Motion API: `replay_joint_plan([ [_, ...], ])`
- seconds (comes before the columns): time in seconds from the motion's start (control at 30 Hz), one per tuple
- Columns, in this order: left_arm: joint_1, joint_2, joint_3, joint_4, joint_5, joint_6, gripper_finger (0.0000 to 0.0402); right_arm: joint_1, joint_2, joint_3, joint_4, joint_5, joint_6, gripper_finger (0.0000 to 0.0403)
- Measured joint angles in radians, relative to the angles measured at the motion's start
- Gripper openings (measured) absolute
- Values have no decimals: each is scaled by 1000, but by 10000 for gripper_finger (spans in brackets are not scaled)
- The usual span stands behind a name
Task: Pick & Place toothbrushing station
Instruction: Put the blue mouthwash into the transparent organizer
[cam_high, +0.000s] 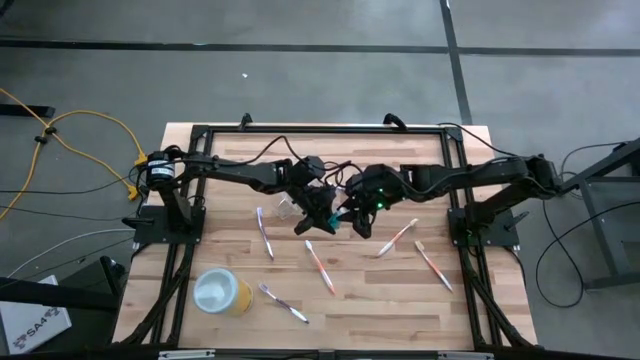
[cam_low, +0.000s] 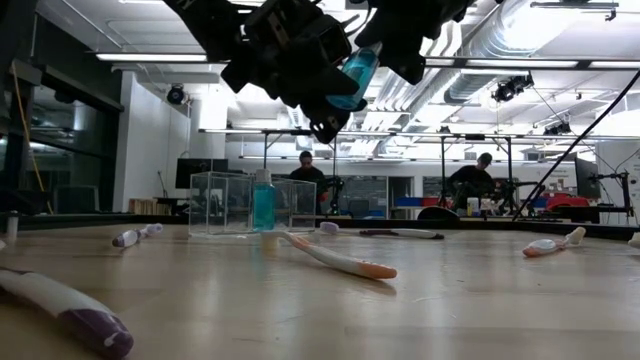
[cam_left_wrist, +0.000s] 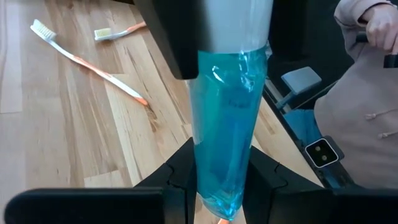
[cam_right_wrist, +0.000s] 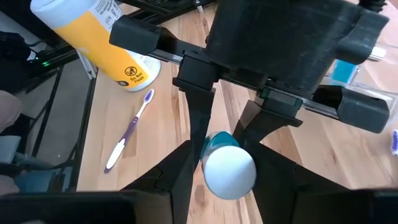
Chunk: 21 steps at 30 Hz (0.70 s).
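Note:
A blue tube (cam_low: 354, 74) with a white cap hangs high over the table's middle, between my two grippers. My left gripper (cam_high: 322, 211) comes from the left and is shut on its tail end. My right gripper (cam_high: 358, 218) comes from the right and is shut on its cap end. A second blue tube (cam_low: 263, 203) stands upright at the clear cup (cam_low: 235, 204), which stands on the table (cam_high: 291, 207). Several toothbrushes lie flat on the wood: a purple one (cam_high: 265, 233), orange ones (cam_high: 320, 266) (cam_high: 397, 238) (cam_high: 433, 266), and another purple one (cam_high: 285, 303). My left gripper pinches the tube's flat tail end (cam_left_wrist: 219, 198) between its two fingers (cam_left_wrist: 179, 186). The fingers come from the table's left and lie along the tube. The tube is lifted clear and tilted, its cap end pointing away toward the other gripper. My right gripper holds the tube's white cap end (cam_right_wrist: 230, 172) between its two fingers (cam_right_wrist: 181, 174), coming from the table's right, end-on to the tube. The cap faces the wrist camera. The tube is clear of the table, its cap end the higher one in the low view.
The larger yellow cup (cam_high: 222, 292) stands upright at the near left. A dark frame (cam_high: 200, 135) runs along the table's edges. A person (cam_left_wrist: 364, 93) stands past the table, and others are far off in the room (cam_low: 305, 170).

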Motion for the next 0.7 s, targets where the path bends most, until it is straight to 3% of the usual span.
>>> replay_joint_plan([
  [0.57,-5,0,0,6,-8,-18,76,22,2,0,-8,35,-8,135],
  [0.7,-12,-3,0,11,-25,-14,76,23,41,1,-10,-11,-8,135],
])
